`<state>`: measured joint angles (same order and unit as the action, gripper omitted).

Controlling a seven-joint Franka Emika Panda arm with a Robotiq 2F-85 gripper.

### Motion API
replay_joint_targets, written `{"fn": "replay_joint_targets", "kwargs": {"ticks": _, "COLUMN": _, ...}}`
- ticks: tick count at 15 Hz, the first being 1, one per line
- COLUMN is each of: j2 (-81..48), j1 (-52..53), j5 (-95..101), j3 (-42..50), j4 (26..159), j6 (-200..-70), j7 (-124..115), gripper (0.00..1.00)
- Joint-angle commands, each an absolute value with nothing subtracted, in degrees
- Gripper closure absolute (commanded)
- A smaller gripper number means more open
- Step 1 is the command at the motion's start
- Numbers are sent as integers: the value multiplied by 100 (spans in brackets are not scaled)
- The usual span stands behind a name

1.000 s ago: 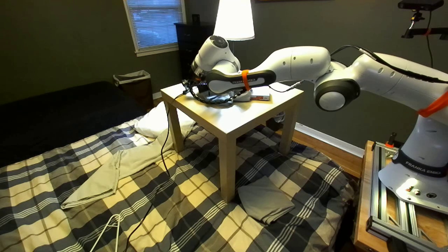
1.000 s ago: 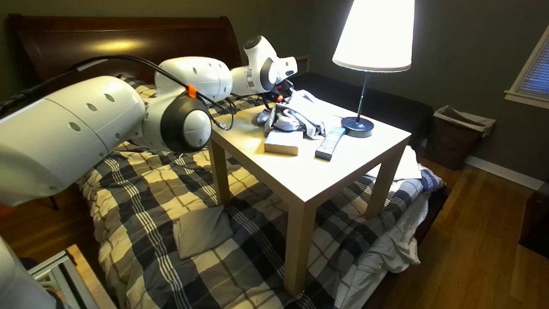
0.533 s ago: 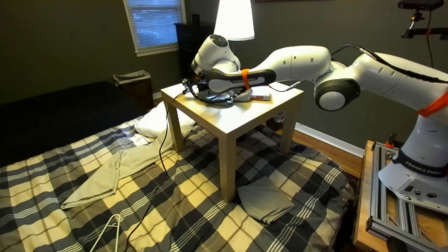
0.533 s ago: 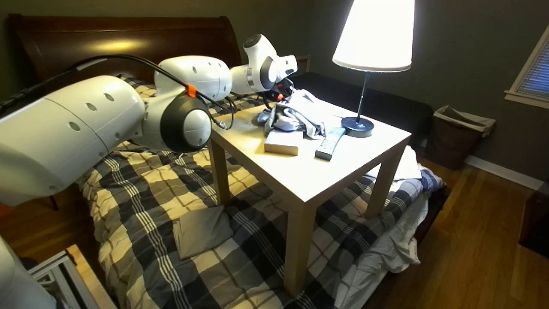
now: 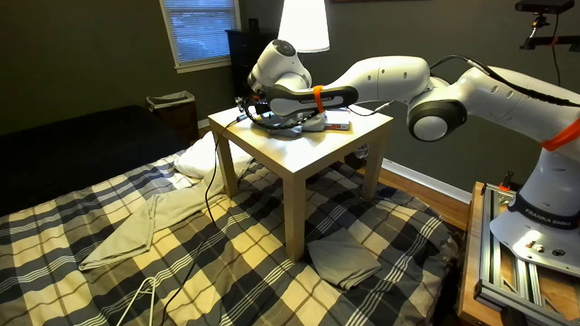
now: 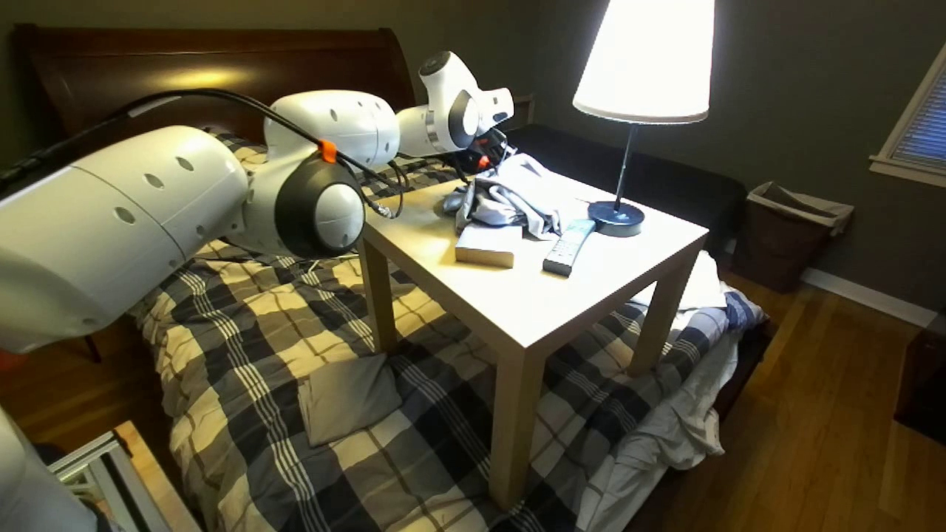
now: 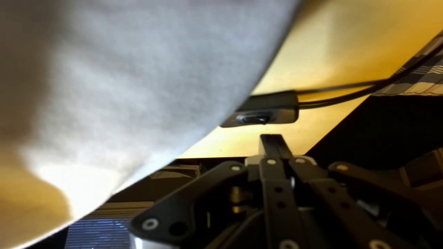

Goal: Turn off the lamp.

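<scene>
— Where does the gripper (image 7: 272, 139) stand?
— Fingers (image 7: 269, 142) pressed together, just short of a cord switch (image 7: 273, 116), likely for the lit lamp (image 6: 647, 66), which stands well apart, past the gray cloth (image 6: 532, 188).
— The risk?
— A glancing push could skid the switch if it lies loose; cloth beside the fingers could snag.
— Room?
— Tabletop (image 7: 346, 45) lies ahead; its edge, cord (image 7: 346, 99) trailing over, runs close.

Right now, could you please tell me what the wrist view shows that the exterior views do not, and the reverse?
Only the wrist view clearly shows the button on the switch, and that the gripper is closed.
Only outside it: the lit lamp, in both exterior views, and the remote control, in an exterior view.
All share the table, cloth, plaid blanket and window.
</scene>
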<state>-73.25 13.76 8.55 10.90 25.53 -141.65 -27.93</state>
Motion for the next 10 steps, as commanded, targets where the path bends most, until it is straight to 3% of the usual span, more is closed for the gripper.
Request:
{"fn": "replay_joint_targets", "kwargs": {"ticks": 1, "j2": -7396, "j1": 1372, "j5": 893, "j3": 1165, "j4": 2555, "j6": -14349, "j7": -2955, "gripper": 100}}
{"fn": "replay_joint_targets", "kwargs": {"ticks": 10, "j2": -7508, "j1": 1384, "j5": 915, "j3": 1248, "j4": 2568, "j6": -14530, "j7": -3010, "gripper": 100}}
